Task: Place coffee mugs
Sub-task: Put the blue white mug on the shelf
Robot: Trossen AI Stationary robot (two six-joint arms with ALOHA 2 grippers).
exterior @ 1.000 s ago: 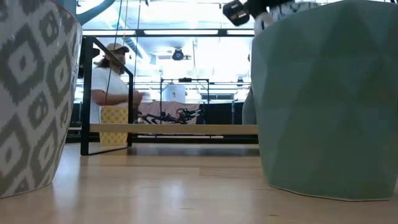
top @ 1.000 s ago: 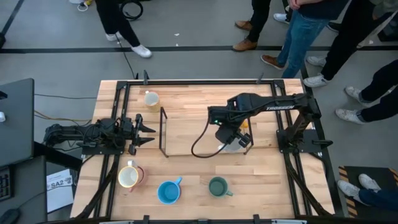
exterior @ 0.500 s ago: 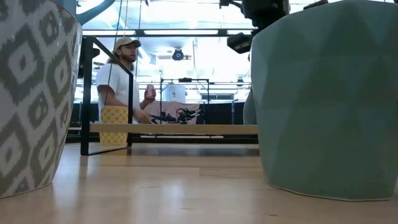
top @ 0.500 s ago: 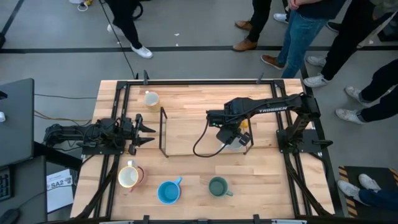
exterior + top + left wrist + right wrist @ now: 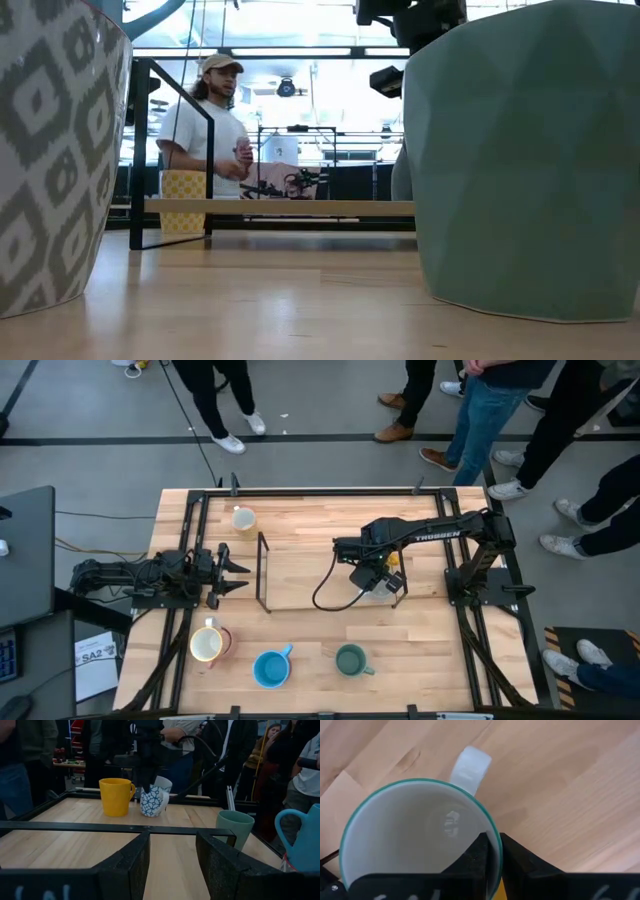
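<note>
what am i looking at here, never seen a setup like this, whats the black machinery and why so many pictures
These are two black robot arms working at a wooden table, photographed at the same moment by four cameras. One camera looks straight down, one sits at table-top level, and one rides on each arm's wrist.

On the table stand coffee mugs: a cream-yellow mug, a pink mug, a blue mug, a dark green mug, an orange mug and a patterned mug. There is also a black wire frame.

The right tool pinches the patterned mug's rim, with one finger inside and one outside. The left tool rests open at the table's left side, holding nothing.
</note>
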